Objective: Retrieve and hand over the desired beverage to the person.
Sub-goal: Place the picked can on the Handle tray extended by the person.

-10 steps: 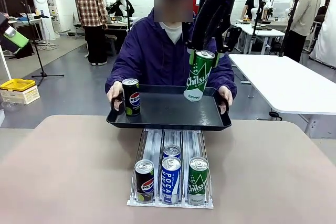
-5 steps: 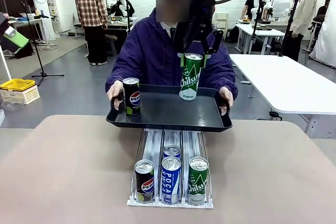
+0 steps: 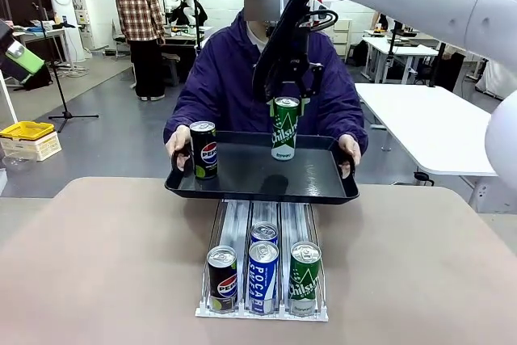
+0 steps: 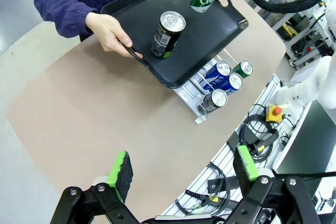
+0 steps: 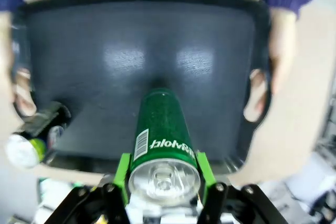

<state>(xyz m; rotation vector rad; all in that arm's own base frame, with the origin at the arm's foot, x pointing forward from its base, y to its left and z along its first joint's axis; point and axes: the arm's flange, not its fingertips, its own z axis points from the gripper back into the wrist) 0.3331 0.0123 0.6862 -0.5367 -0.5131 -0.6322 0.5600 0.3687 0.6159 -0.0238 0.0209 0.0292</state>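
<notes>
Front view: my right gripper [image 3: 286, 100] is clamped on the green Chilsung can [image 3: 283, 128], frame centre, over the black tray [image 3: 262, 187] the person [image 3: 234, 78] holds. Left wrist: left gripper [image 4: 184, 171] gapes wide, empty, bottom. Right wrist: that can fills bottom centre above the tray.

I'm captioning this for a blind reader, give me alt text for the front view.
The right hand holds a green can upright over a black tray that a person holds at the table's far edge. A Pepsi can stands on the tray's left, and a rack in front holds more cans.
</notes>
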